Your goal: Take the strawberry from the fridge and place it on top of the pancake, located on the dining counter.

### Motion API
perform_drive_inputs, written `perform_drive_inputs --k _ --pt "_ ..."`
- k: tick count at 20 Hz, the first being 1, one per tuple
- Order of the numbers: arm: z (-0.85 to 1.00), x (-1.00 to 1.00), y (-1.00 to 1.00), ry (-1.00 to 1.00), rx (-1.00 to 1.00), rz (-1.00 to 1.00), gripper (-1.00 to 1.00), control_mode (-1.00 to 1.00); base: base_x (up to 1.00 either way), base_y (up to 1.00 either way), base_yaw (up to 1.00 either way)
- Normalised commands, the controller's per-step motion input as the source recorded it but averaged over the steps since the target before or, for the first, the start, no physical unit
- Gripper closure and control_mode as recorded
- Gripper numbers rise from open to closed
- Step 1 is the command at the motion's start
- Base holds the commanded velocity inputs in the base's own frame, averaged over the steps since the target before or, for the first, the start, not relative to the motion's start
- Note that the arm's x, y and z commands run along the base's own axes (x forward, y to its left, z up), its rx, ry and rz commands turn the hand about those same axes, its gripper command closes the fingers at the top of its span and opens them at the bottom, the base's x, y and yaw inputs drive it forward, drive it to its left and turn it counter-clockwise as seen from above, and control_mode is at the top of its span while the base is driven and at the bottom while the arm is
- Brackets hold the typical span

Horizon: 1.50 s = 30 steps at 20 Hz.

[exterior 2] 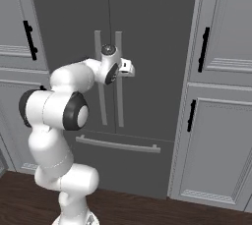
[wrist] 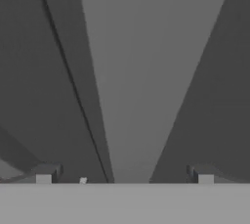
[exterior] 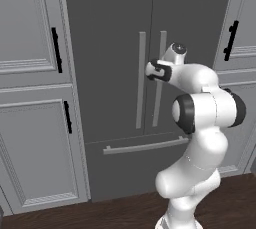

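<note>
The fridge (exterior: 115, 73) is tall and dark grey, and both its doors are shut, so what is inside is hidden. Its two long bar handles (exterior: 141, 79) stand side by side in the middle, and the bottom drawer (exterior: 135, 165) is shut too. The gripper (wrist: 124, 179) is right up at the right-hand handle (wrist: 146, 71), with its two tips spread wide, one on each side of the bar, holding nothing. Light grey cabinets (exterior: 30, 93) stand close on both sides of the fridge. The dark wood floor (exterior 2: 147, 209) in front is bare.
</note>
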Motion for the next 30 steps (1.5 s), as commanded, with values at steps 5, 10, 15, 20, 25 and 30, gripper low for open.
perform_drive_inputs --k 5,10,15,20,25,30 --pt "-0.25 0.49 -0.08 0.00 0.00 0.00 -1.00 -1.00 0.00 0.00 0.00" --pt "-0.33 0.51 -0.11 -0.02 0.00 0.00 -1.00 -1.00 0.00 0.00 0.00" --pt "-0.53 0.60 -0.19 -0.06 0.00 0.00 -1.00 -1.00 0.00 0.00 0.00" --pt "-0.73 0.79 -0.31 -0.09 0.00 0.00 1.00 -1.00 0.00 0.00 0.00" --pt "-0.56 0.61 -0.92 0.00 0.05 0.00 1.00 -1.00 0.00 0.00 0.00" --pt "-0.56 0.08 -1.00 0.00 0.09 0.00 1.00 -1.00 0.00 0.00 0.00"
